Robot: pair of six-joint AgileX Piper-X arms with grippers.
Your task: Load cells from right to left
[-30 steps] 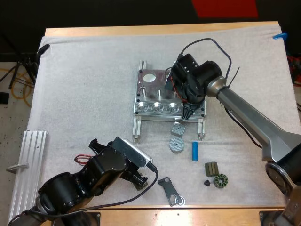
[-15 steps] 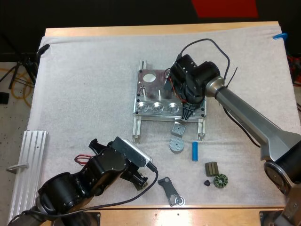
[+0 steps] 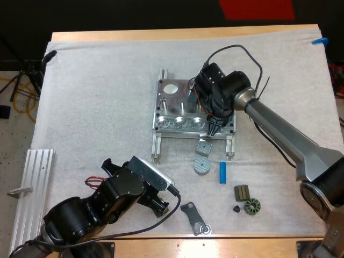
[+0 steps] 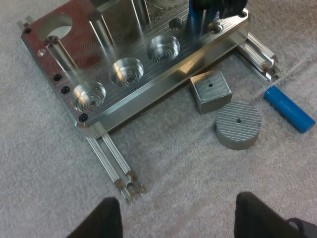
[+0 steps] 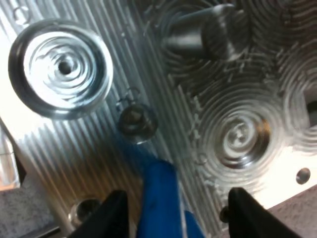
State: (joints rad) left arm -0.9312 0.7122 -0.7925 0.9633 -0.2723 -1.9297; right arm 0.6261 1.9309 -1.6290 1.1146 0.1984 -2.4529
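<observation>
The metal fixture lies mid-mat, with three round pockets along its front edge. My right gripper hangs over the fixture's right front corner, open around a blue cylinder. The cylinder's lower end rests on the ribbed fixture, between a large pocket and a shallower recess. In the left wrist view that cylinder stands upright over the plate's far end. A second blue cylinder lies loose on the mat. My left gripper hovers high near the front edge, open and holding nothing.
In front of the fixture sit a small grey square block and a round ribbed disc. Small dark parts, a toothed ring and a flat bracket lie near the front. An aluminium rail lies at the left.
The right gripper has opened around its blue cylinder and edged very slightly over the fixture's right end. The left arm has not moved.
</observation>
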